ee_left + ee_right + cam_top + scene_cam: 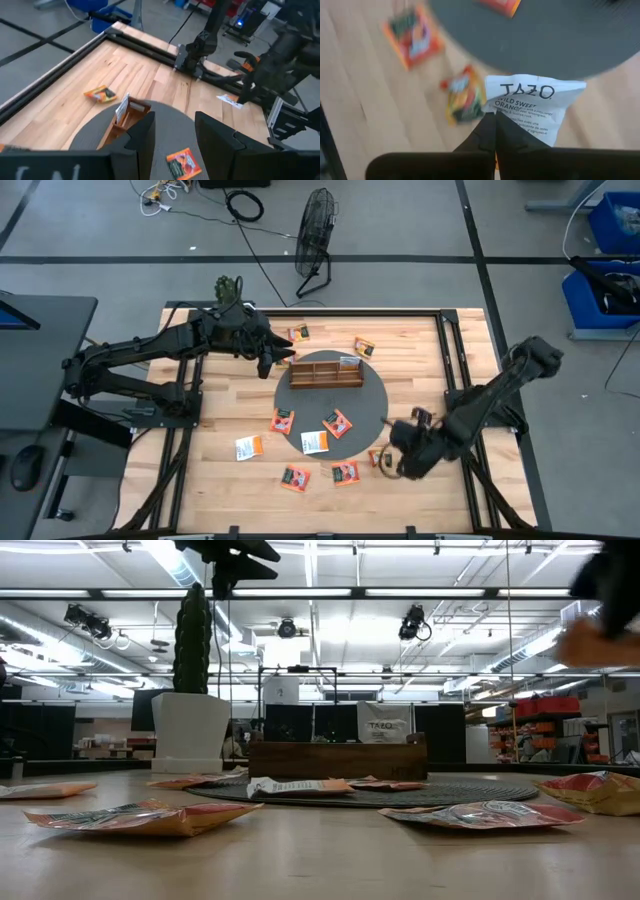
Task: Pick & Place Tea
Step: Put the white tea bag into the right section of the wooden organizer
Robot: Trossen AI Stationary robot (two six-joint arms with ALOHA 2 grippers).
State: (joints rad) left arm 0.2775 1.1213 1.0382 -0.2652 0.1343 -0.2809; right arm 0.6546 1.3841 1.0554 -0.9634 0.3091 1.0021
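Note:
Several small orange and white tea sachets lie flat on the wooden table and on the round grey mat (pixel 372 408), among them a few sachets on the mat. The brown wooden tray (pixel 326 372) stands on the mat with a white sachet (pixel 121 106) upright in a slot. My right gripper (pixel 495 131) is shut on a white sachet (pixel 532 102) above the table's near right part (pixel 388 463). My left gripper (pixel 172 132) is open and empty, above the mat by the tray's left end (pixel 273 364). My right gripper pinches the white sachet between its two fingertips at one edge (pixel 504 116), near a corner. The fingers point down toward the table. The sachet sticks out past the fingertips, lifted clear above an orange sachet (pixel 462 100) that lies on the table.
A green cactus in a white pot (pixel 190 690) stands at the table's far left. Black rails (pixel 452 350) run along the table's edges. Loose sachets (pixel 295 477) lie near the front edge. A fan (pixel 315 235) stands on the floor beyond the table.

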